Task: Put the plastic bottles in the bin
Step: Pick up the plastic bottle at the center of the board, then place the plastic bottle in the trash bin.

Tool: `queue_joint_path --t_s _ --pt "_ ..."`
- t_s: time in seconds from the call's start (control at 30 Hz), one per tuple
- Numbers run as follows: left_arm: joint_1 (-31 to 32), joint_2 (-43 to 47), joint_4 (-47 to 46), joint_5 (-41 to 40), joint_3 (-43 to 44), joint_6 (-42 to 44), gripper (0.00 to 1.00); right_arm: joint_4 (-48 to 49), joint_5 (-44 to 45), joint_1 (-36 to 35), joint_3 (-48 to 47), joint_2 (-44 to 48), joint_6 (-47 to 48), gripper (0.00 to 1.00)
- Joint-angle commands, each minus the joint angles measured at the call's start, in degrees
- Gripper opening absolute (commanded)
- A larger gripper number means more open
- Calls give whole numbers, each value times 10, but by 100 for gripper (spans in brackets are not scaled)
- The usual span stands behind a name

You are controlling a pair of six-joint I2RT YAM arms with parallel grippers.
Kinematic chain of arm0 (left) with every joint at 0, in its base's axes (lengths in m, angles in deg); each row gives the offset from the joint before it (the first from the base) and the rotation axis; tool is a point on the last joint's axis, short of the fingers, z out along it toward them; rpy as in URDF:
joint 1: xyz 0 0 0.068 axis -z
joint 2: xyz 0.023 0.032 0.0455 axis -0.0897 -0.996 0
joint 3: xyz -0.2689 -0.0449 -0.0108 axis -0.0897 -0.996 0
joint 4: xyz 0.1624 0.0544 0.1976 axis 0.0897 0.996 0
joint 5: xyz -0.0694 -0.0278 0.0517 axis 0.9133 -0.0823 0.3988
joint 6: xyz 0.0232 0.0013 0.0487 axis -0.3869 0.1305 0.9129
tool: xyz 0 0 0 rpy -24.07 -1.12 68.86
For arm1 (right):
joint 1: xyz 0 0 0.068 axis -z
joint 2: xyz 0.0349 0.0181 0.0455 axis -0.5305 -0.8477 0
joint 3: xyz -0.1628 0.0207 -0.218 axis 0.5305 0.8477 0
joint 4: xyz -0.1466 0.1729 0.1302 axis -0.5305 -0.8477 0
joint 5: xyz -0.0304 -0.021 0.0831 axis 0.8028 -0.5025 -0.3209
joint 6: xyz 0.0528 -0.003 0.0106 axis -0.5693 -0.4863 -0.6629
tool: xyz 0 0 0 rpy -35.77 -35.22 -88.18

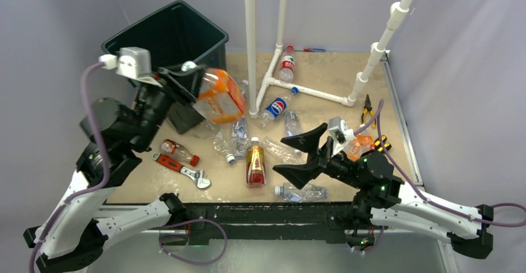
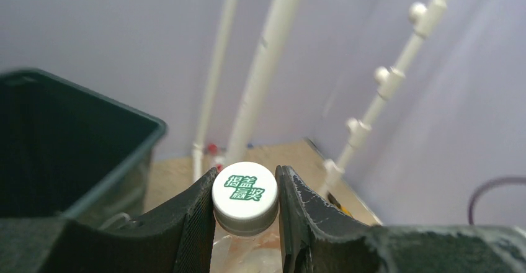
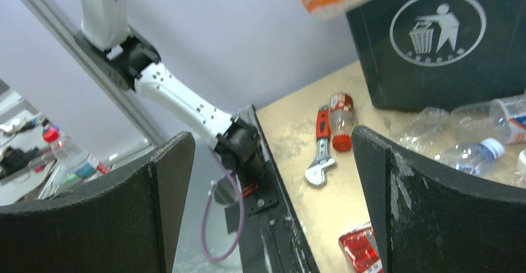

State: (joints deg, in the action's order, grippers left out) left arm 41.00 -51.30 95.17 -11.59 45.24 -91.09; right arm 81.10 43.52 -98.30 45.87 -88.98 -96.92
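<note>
Progress early: left gripper point(image 1: 186, 73) clamped on orange-label bottle point(image 1: 218, 96) cap, hanging at bin point(image 1: 167, 37) 4 o'clock, not dropped. Right gripper point(image 1: 282, 155) wide open, empty. Ten-odd other bottles point(image 1: 255, 164) litter counter point(image 1: 347, 118).

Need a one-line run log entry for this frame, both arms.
left gripper: shut on orange-label bottle cap, held up beside bin | right gripper: open, empty, over table | loose bottles: many on table

A dark green square plastic bin point(image 1: 167, 34), smooth with a dull sheen. A clear crinkled plastic bottle with glossy orange label point(image 1: 218, 96) and a smooth white plastic cap point(image 2: 244, 193). The left gripper point(image 2: 245, 183) has matt black fingers point(image 2: 304, 223), scuffed pale at the edges. A rough, matt tan tabletop point(image 1: 335, 71). Glossy white plastic pipes point(image 1: 250, 37).
</note>
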Motion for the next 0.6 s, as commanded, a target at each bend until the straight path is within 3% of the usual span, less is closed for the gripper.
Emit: queue_joint_path --t_s 0.0,0.23,0.37,0.43,0.5,0.57 --pt "-1 -22 -89 -174 62 99 0 31 32 0 30 5 -19 99" --pt "-1 -164 -267 -301 164 308 0 33 45 0 57 -5 -35 99" --pt "-4 -230 -433 -352 155 432 0 42 62 0 74 17 -53 99" --pt "-35 -270 -507 -360 159 493 0 30 61 0 69 20 -55 99" --pt "-98 -308 -455 -360 202 424 0 3 71 0 57 20 -55 99" --pt "-181 -314 -354 -329 217 291 0 -26 89 0 46 20 -55 99"
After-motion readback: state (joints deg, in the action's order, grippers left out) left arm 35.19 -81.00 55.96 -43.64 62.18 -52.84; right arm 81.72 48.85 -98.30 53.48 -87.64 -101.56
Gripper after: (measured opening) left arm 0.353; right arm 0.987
